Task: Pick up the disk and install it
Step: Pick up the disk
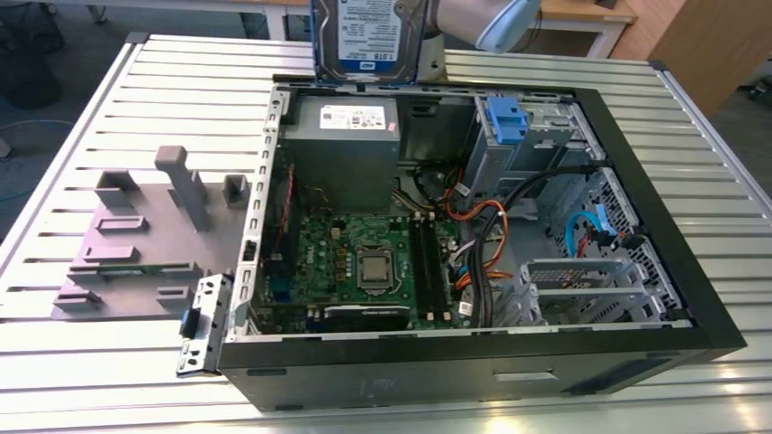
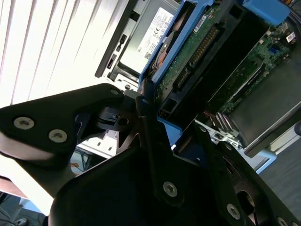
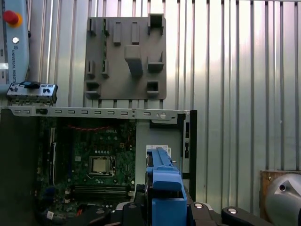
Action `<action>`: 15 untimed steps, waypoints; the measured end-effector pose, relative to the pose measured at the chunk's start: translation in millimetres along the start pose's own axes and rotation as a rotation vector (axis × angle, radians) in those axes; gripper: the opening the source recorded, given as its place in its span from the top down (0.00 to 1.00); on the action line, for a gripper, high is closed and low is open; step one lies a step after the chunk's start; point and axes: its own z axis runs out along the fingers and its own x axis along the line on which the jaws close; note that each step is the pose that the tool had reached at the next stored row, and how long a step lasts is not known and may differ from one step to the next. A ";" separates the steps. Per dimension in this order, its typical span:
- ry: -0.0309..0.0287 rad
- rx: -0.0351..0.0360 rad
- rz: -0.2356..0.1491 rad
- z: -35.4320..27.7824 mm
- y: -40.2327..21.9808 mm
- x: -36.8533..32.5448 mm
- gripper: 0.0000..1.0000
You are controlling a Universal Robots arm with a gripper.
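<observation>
The disk (image 1: pixel 362 36), a silver drive with a white-and-blue label in a blue carrier, hangs upright above the far edge of the open computer case (image 1: pixel 483 362), its label facing the exterior view. In the second wrist view my gripper (image 2: pixel 169 129) is shut on the disk (image 2: pixel 193 52), whose green circuit side and blue frame run between the black fingers (image 2: pixel 150 141). The first wrist view shows the blue carrier's edge (image 3: pixel 164 188) over the case's power supply side. The grey arm (image 1: pixel 501 23) rises behind the disk.
Inside the case are a grey power supply (image 1: pixel 343 136), the motherboard (image 1: pixel 362 262), a bundle of cables (image 1: pixel 483 235) and a metal drive bay with a blue bracket (image 1: pixel 507 122). A grey fixture plate (image 1: pixel 145 235) lies on the slatted table at the exterior view's left.
</observation>
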 end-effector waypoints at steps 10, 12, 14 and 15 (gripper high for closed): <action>0.0001 0.0000 0.000 -0.4 -9.9 0.1 0.64; 0.0000 0.0000 0.000 -0.5 -11.7 0.1 0.64; 0.0000 -0.0001 0.000 -0.6 -13.7 0.1 0.64; 0.0000 -0.0001 0.000 -0.7 -14.7 0.1 0.64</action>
